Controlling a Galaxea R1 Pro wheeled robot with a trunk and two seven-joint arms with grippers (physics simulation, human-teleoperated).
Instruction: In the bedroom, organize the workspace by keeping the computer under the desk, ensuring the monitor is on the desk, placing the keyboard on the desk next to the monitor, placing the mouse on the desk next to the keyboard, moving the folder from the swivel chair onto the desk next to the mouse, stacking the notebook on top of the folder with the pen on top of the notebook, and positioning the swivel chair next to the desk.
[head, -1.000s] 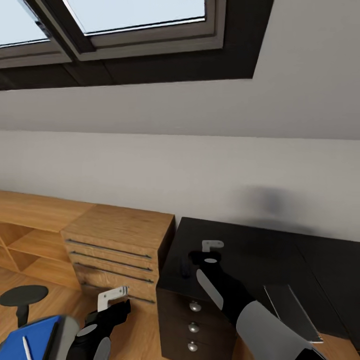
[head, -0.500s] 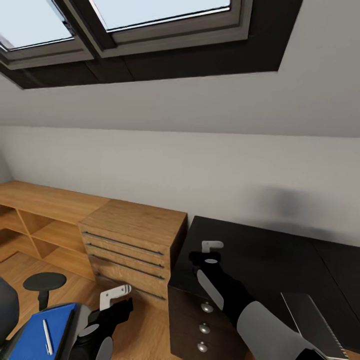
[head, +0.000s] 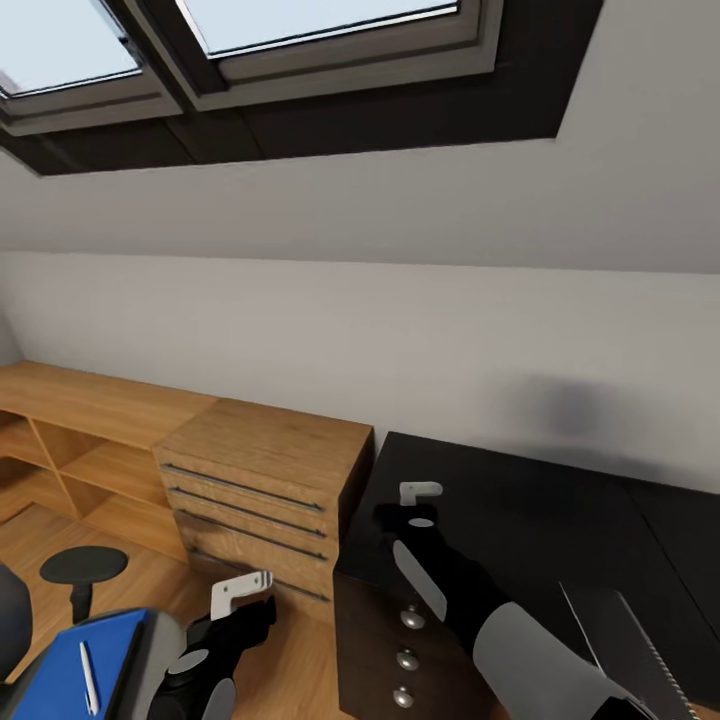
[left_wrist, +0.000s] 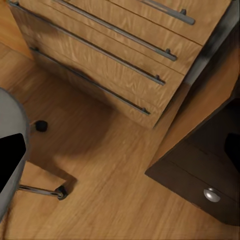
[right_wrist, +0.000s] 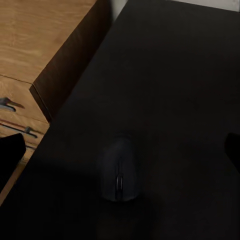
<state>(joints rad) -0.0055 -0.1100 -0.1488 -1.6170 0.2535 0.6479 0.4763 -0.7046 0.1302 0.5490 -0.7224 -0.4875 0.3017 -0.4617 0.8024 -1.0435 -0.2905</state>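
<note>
Right gripper (head: 420, 497) hovers above the black desk (head: 520, 500) in the head view; whether its fingers are spread cannot be told. Left gripper (head: 240, 590) hangs lower, over the wooden floor before one wooden chest of drawers (head: 265, 470), its state also unclear. One blue folder (head: 60, 670) with one pen (head: 88, 678) on it lies on the swivel chair (head: 15, 620). Left wrist view: four drawer handles on the wooden chest, two chair casters (left_wrist: 61, 191). Right wrist view: one dark mouse (right_wrist: 120, 170) resting on the desk, between both fingertips, untouched
</note>
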